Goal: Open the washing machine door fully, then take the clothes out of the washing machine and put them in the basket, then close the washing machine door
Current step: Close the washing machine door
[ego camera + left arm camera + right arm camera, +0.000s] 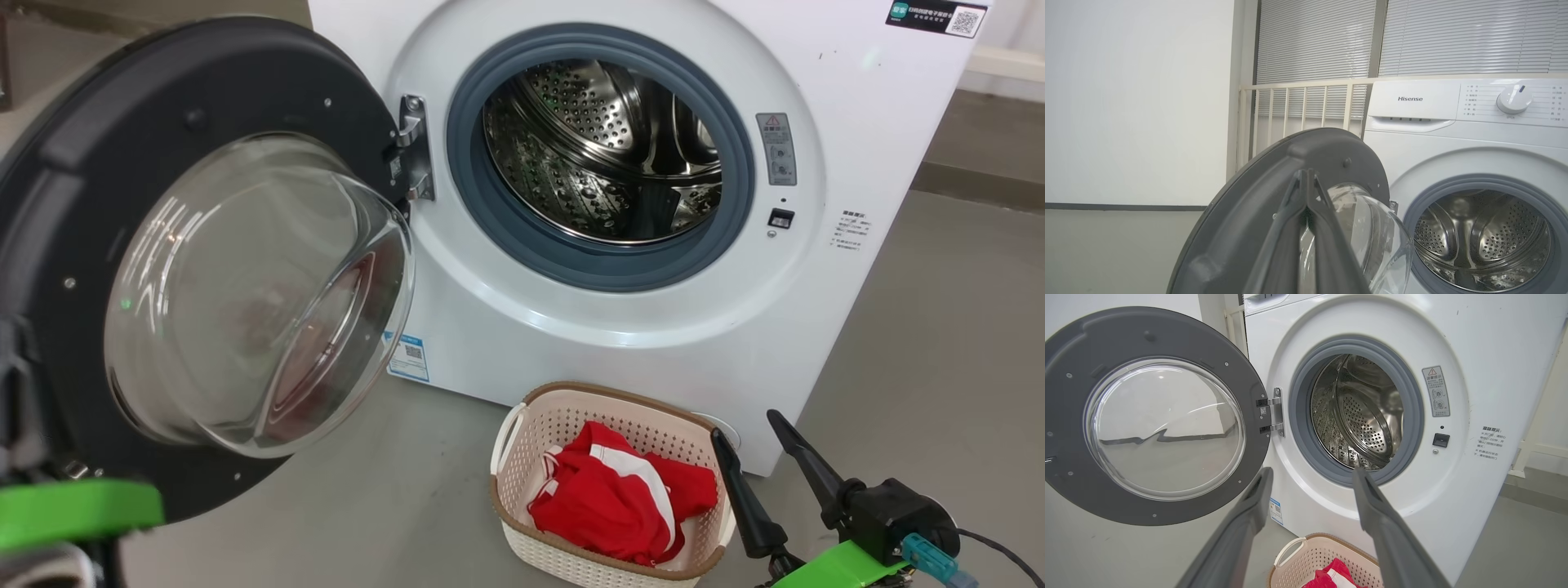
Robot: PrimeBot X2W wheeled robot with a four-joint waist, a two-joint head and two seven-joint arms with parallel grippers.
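The washing machine (653, 343) spans 12 to 3 o'clock in the head view, its drum (604, 147) bare. The washing machine door (98, 147) stands wide open at 9 o'clock. The basket (522, 482) at 6 o'clock holds the clothes (604, 506). Closing looks to be the step in hand. The left gripper (1305, 175), pinched together on nothing, points at the door's inner face and must push it round its hinge (415, 147). The right gripper (744, 425) hangs wide and empty at 5 o'clock.

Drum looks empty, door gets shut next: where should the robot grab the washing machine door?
Grip the washing machine door at its flat dark rim, on the edge farthest from the hinge, coming from the robot's left. The bulging glass bowl is smooth and rounded, probably too slippery to pinch.
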